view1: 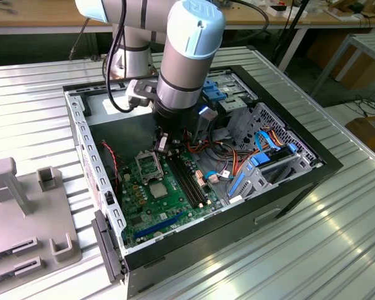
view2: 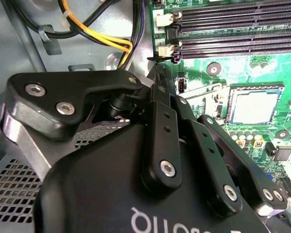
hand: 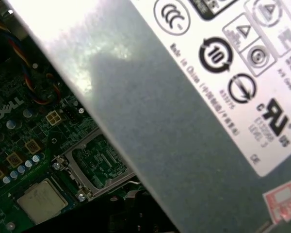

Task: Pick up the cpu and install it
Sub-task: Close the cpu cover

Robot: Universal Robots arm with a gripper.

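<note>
The cpu (view1: 157, 189) is a small grey square chip lying flat on the green motherboard (view1: 175, 203), just in front of the shiny socket frame (view1: 147, 164). In both wrist views the cpu (view2: 254, 106) (hand: 41, 200) lies bare with nothing touching it. My gripper (view1: 162, 145) hangs inside the open computer case, over the far end of the board, behind the socket frame and apart from the cpu. In the second wrist view its black links run together at the tip (view2: 157, 68), shut with nothing seen between them.
The black case wall (view1: 81, 144) rings the board. Long black memory slots (view1: 187, 181) run beside the socket. Cables and a drive cage (view1: 262, 162) crowd the exterior view's right. A grey power supply (hand: 184, 97) sits close by. A grey fixture (view1: 25, 212) stands outside the case.
</note>
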